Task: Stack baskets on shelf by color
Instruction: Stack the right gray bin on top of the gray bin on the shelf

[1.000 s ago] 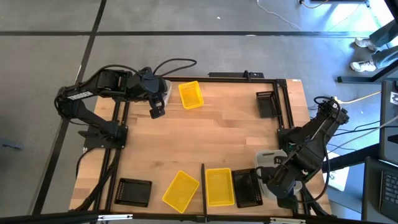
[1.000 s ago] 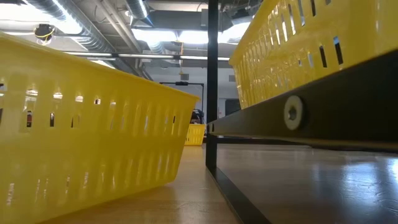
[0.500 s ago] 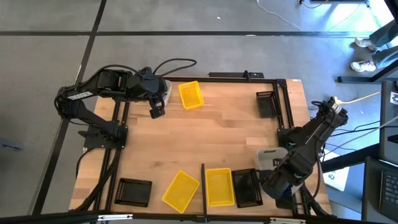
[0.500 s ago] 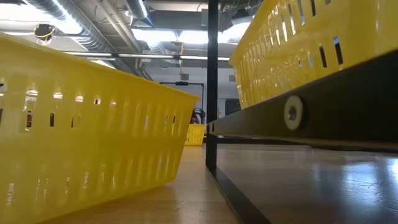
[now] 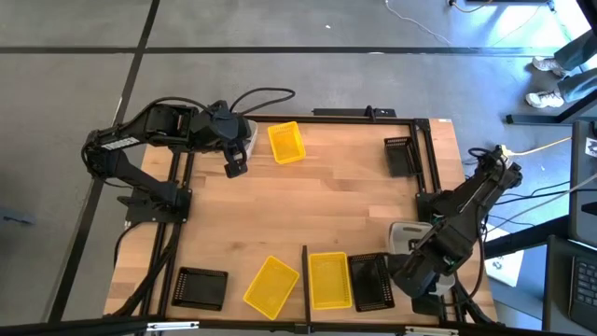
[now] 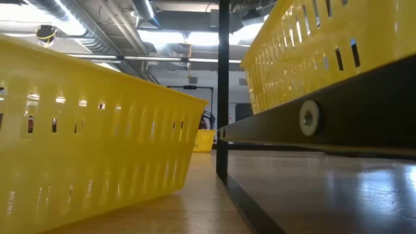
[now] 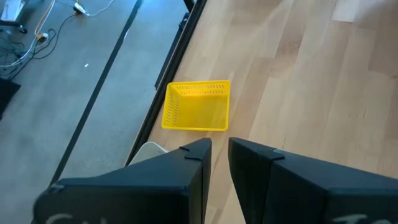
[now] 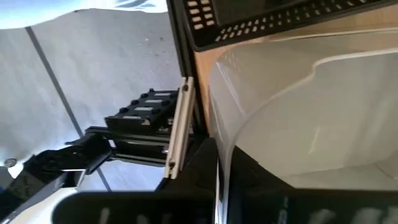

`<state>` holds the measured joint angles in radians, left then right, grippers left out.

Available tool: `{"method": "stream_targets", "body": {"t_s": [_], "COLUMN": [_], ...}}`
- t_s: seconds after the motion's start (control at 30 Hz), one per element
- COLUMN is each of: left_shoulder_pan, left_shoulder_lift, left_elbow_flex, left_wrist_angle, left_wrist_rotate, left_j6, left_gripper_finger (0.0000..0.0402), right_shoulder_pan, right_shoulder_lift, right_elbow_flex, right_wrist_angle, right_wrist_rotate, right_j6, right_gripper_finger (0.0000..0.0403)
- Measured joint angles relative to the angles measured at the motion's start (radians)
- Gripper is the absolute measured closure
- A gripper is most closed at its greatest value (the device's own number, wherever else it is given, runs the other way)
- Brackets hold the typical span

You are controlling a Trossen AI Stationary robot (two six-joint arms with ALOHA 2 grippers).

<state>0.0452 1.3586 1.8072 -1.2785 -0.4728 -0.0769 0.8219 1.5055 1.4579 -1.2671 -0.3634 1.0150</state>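
Note:
My right gripper (image 8: 217, 190) is shut on a translucent grey-white basket (image 5: 407, 231) at the table's near right, next to a black basket (image 5: 369, 280). That black basket and a yellow basket (image 5: 327, 278) sit on the shelf, right of its dark upright divider (image 5: 304, 271). Left of the divider lie a tilted yellow basket (image 5: 271, 285) and another black basket (image 5: 201, 287). My left gripper (image 5: 234, 165) is slightly open and holds nothing. It hovers at the far left beside a third yellow basket (image 5: 285, 142), which also shows in its wrist view (image 7: 196, 106). My right gripper holds the translucent basket by one side wall (image 8: 219, 152). The wall's edge runs down between the two dark fingers, one finger inside the basket and one outside. Whether the basket is clear of the table, I cannot tell.
A third black basket (image 5: 401, 155) stands at the far right edge. The middle of the plank tabletop (image 5: 326, 205) is bare wood. In the low view, the two near yellow baskets (image 6: 84, 130) (image 6: 318, 45) and the shelf's dark rail (image 6: 312, 120) fill the foreground.
My right arm has shifted slightly toward the table's left over the translucent basket, so it covers more of it now. The left arm has kept still.

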Motion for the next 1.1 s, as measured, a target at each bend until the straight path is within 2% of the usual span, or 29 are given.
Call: {"method": "stream_targets", "body": {"t_s": [0.3,0.57,0.97,1.1], "left_shoulder_pan": [0.000,0.000,0.000,0.000], "left_shoulder_lift": [0.000,0.000,0.000,0.000], "left_elbow_flex": [0.000,0.000,0.000,0.000], "left_wrist_angle": [0.000,0.000,0.000,0.000], "left_wrist_rotate": [0.000,0.000,0.000,0.000], "left_j6": [0.000,-0.002,-0.002,-0.002], "left_gripper_finger": [0.0354,0.0354,0.0354,0.0354], "right_shoulder_pan": [0.000,0.000,0.000,0.000], "right_shoulder_lift": [0.000,0.002,0.042,0.044], "right_elbow_flex": [0.030,0.017,-0.043,-0.044], "right_wrist_angle": [-0.072,-0.084,-0.004,0.072], "right_wrist_rotate": [0.021,0.108,0.097,0.046], "right_j6": [0.000,-0.004,-0.051,-0.051], "right_gripper_finger": [0.0402,0.0403,0.0403,0.0403]}}
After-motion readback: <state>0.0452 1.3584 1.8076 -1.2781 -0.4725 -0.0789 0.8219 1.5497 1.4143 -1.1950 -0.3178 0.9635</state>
